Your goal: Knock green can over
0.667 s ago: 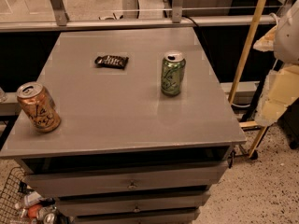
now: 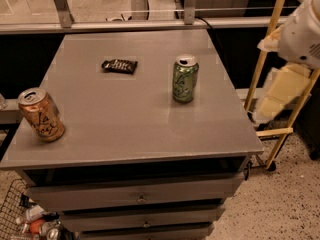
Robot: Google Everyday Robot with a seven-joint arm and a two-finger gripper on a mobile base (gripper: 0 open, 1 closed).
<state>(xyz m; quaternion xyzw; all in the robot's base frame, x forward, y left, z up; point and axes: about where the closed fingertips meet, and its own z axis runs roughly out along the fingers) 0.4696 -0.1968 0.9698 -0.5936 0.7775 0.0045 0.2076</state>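
Nearest the camera, below the front edge of the grey tabletop (image 2: 125, 134), a stack of shallow grey drawers (image 2: 140, 196) runs down out of view, each with a small knob at its middle. Low at the left beside them is a wire basket (image 2: 9, 206) holding bottles and other bits too jumbled to name. A speckled floor (image 2: 285, 204) shows to the right of the drawers.

On the tabletop, close to the front left corner, an orange can (image 2: 41, 115) stands upright with its top opened. Farther back and right of the middle stands the green can (image 2: 185, 79), upright, silver top up, its script facing the camera. It touches nothing and is well apart from the orange can. Beyond it and to the left, a dark snack wrapper (image 2: 119, 65) lies flat, near the green can but clear of it.

Off the right edge of the tabletop, the gripper (image 2: 274, 96) hangs as a pale cream shape below the white arm (image 2: 302, 31), which enters from the upper right corner. It is out past the table's side, apart from the green can and at about the can's depth. It has hold of nothing that can be seen, and it is fully open. A yellow wooden frame (image 2: 261, 59) stands behind it.

At the far end, a metal rail (image 2: 125, 26) runs along the back of the table.
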